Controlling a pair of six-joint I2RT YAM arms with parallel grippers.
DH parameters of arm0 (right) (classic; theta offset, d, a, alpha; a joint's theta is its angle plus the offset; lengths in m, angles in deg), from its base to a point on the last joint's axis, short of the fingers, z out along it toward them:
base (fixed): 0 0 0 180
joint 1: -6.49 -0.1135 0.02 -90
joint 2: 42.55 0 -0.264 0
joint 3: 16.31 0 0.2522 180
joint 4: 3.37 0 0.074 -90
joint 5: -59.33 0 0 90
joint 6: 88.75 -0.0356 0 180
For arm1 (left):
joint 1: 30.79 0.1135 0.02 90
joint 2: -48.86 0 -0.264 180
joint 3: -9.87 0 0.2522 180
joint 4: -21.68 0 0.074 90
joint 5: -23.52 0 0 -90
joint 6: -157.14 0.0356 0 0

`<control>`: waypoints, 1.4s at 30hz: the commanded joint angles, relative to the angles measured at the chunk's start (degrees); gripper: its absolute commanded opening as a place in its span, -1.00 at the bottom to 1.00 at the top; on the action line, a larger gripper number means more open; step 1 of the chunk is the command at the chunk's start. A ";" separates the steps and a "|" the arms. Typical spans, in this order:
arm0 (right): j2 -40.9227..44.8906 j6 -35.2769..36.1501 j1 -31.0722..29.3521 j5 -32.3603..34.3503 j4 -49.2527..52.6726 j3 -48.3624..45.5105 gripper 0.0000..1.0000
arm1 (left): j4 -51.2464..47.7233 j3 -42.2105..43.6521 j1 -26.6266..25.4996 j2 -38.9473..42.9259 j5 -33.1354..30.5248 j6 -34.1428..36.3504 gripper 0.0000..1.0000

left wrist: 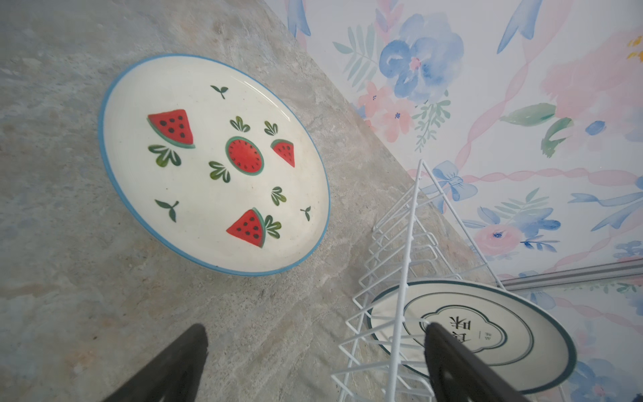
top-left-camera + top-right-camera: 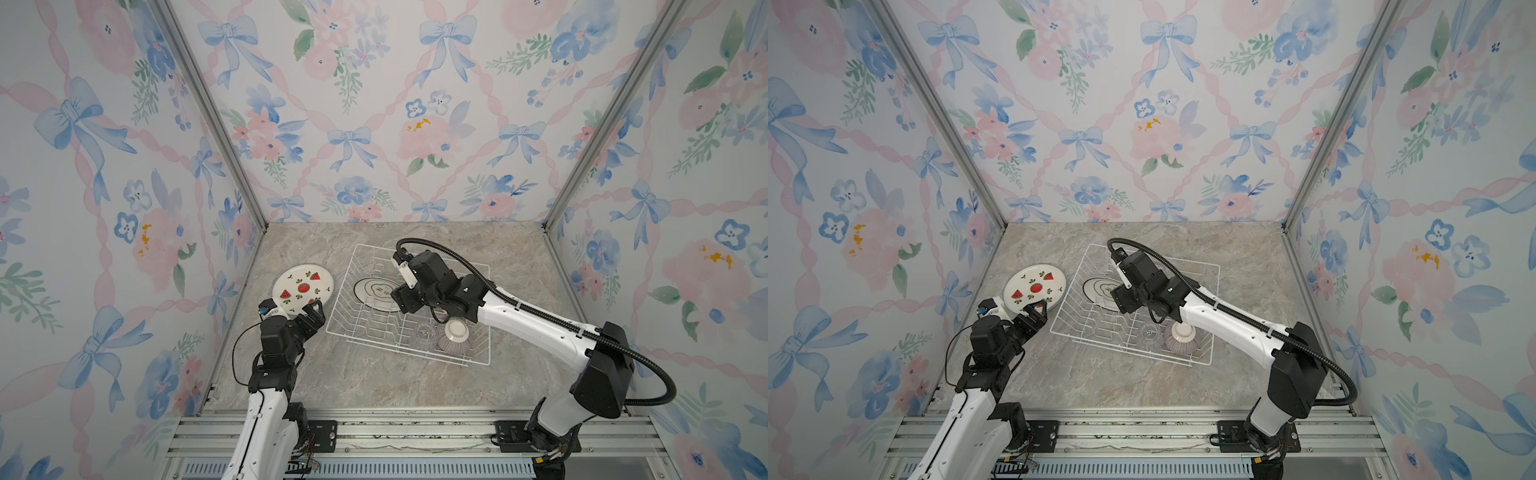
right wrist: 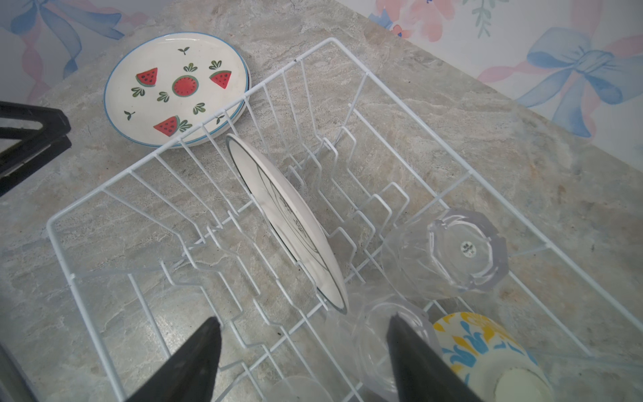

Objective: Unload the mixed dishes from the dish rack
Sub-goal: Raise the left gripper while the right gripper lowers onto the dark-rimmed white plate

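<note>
Inside dish rack [image 3: 332, 41]: dark-rimmed plate [image 3: 288, 222] upright between prongs, just ahead of right gripper [image 3: 304, 351], jaws wide, nothing held. Clear glass [image 3: 449, 254] and yellow-blue bowl [image 3: 487, 348] beside. On bench [image 2: 374, 382], watermelon plate [image 1: 212, 163] ahead of left gripper [image 1: 313, 362], jaws wide, empty.

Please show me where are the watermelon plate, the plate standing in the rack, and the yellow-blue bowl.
watermelon plate [image 1: 243, 155]: left wrist view, on the round watermelon at its centre.
standing plate [image 3: 278, 212]: right wrist view, on its white back face.
yellow-blue bowl [image 3: 476, 341]: right wrist view, on its patterned outer wall.
</note>
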 commanded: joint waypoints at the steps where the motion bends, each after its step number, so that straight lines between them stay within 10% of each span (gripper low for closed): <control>1: -2.71 1.68 1.13 -3.84 1.83 1.37 0.37 | 1.55 -1.94 -0.42 -0.61 4.18 0.29 0.96; 42: -12.59 6.42 6.31 -11.56 -3.38 5.46 -0.28 | -3.65 -15.45 -1.40 -4.57 9.51 -0.83 0.96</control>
